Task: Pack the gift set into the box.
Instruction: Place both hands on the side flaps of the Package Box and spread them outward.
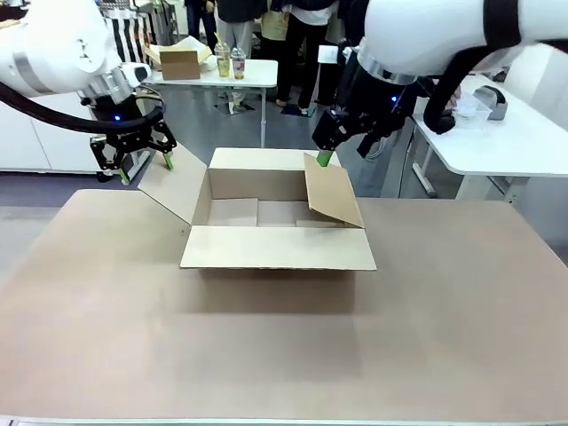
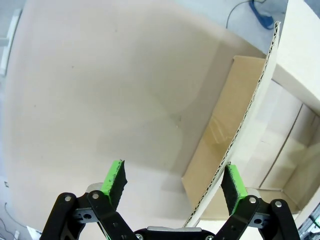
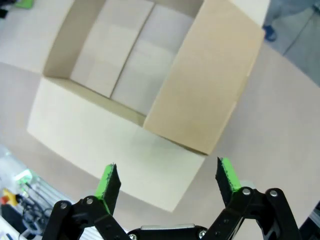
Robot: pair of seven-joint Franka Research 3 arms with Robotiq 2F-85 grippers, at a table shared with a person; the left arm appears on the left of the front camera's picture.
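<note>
Flaps are the job at this step. In the front view the carton [image 1: 232, 182] sits mid-worktop [image 1: 266, 355], its near flap [image 1: 275, 248] folded down and its left flap [image 1: 173, 182] splayed outward. The right flap [image 1: 333, 191] leans in over the opening. The left hand [image 1: 144, 164] hovers spread wide at the left flap's outer edge. The right hand [image 1: 344, 151], also wide, hangs at the right flap's far corner. I judge that this flap should be eased outward, so the gift set gets the full opening.

In the left wrist view the left flap's corrugated edge [image 2: 250, 110] runs between the wide pads, close by one pad [image 2: 232, 182]; whether they touch I cannot tell. A gentle, square closure would spare the edge.

In the right wrist view the spread right hand [image 3: 167, 177] looks down on the carton, where the right flap [image 3: 205, 85] overhangs part of its floor [image 3: 120, 55].

The worktop covering is matte and tan, and the light carton may slide, so pushes should be slow. Behind it stand a white table [image 1: 253, 73] carrying a smaller cardboard box [image 1: 180, 62] and two cups [image 1: 230, 60], some people, and another white table [image 1: 524, 142] to the right.
</note>
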